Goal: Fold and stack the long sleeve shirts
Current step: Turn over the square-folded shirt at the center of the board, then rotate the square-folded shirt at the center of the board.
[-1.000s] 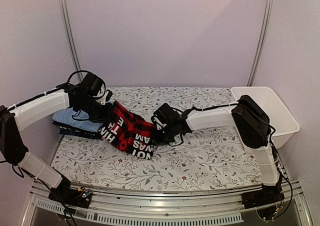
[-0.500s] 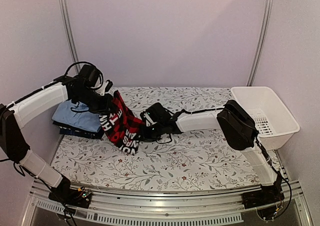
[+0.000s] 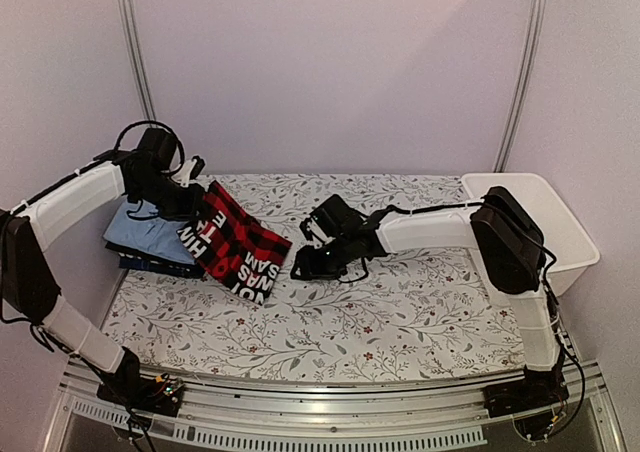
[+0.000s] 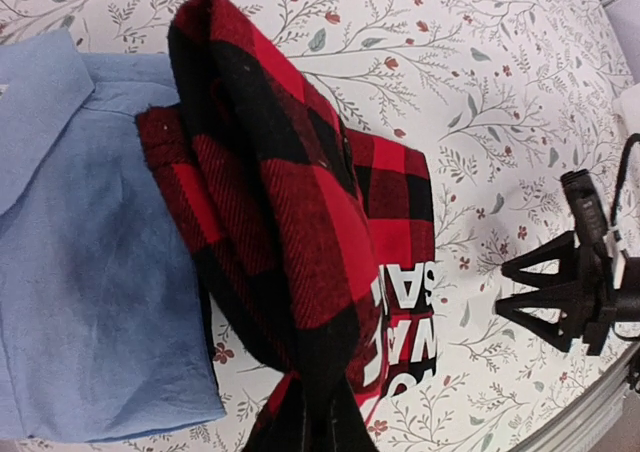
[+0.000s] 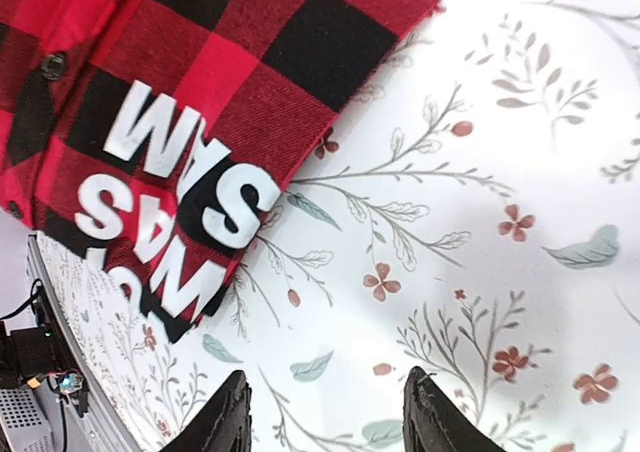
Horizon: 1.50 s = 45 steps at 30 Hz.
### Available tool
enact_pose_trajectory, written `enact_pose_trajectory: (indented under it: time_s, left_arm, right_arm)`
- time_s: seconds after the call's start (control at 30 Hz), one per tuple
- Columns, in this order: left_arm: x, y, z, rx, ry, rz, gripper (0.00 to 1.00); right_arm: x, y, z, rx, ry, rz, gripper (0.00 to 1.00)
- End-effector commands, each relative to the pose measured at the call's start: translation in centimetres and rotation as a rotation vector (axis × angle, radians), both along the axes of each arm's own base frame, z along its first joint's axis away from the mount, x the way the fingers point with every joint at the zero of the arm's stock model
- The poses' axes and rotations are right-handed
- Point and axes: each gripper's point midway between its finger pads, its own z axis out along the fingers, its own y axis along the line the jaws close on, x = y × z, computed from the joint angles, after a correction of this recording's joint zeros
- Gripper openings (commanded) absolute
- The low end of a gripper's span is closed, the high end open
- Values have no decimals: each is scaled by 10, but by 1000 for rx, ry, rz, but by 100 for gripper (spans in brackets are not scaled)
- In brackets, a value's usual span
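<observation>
While the left gripper [image 3: 192,194] is clamping one end of the folded red-and-black checked flannel shirt [image 3: 240,249], that shirt is hanging mostly beside the light blue collared shirt [image 3: 140,234] on the dark navy garment [image 3: 150,263], its other end on the floral-print table [image 3: 400,312]. So two are looking stacked and the flannel is not yet laid flat on top. The right gripper [image 5: 325,412] is hovering beside it, jaws apart and empty; the white lettering is reading roughly "WAS" and "NOT", the rest creased.

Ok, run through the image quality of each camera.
Top external: soft, even light, with glare on the front rail. Left wrist: flannel shirt sharp, dark at the bottom edge. Right wrist: tablecloth washed out, fingertips slightly blurred.
</observation>
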Motion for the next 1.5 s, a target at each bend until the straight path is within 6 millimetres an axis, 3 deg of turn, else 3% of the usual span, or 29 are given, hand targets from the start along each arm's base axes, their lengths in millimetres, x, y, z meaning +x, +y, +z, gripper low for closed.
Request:
enact_pose_trajectory:
  time_s: [0.0,0.2,0.3,0.4,0.43,0.57,0.6,0.7,0.73,0.8,0.87,0.93,1.1,1.27,1.47]
  left_arm:
    - [12,3,10,10,-45,-39,0]
    - [18,-21,35,-24,-42,-120,0]
    - [22,-55,51,-30,-33,-159,0]
    - [23,-115,61,-66,-6,-205,0]
    - [21,-137,55,-75,24,-210,0]
    - [-10,-257,17,-137,134,-276,5]
    - [-20,-288,4,-157,156,-299,11]
    - [-45,-370,-14,-223,177,-361,41]
    - [-49,-388,-25,-224,188,-368,50]
    - [-50,-404,-18,-259,175,-369,57]
    - [-43,-400,-9,-262,134,-338,62]
    - [-32,-382,-2,-257,98,-288,65]
    - [-6,-304,-13,-209,78,-165,64]
    - [23,-230,-39,-170,75,-129,64]
    - [35,-185,-85,-135,130,-178,58]
  right_arm:
    - [15,-28,63,14,-86,-34,50]
    - [29,-70,93,14,-124,-78,50]
    - [34,-89,118,34,-162,-91,50]
    - [38,-109,137,38,-195,-115,51]
    - [38,-118,147,45,-213,-126,51]
    - [35,-160,167,23,-254,-199,51]
    - [34,-174,172,9,-266,-227,52]
    - [23,-219,178,-37,-299,-315,57]
    - [21,-231,176,-50,-301,-340,58]
    - [14,-248,179,-48,-311,-367,59]
    - [8,-250,174,-46,-296,-363,60]
    - [4,-248,162,-46,-259,-354,60]
    - [1,-236,137,-13,-192,-334,60]
    - [5,-228,95,-50,-119,-336,60]
    - [9,-220,44,-84,-33,-353,56]
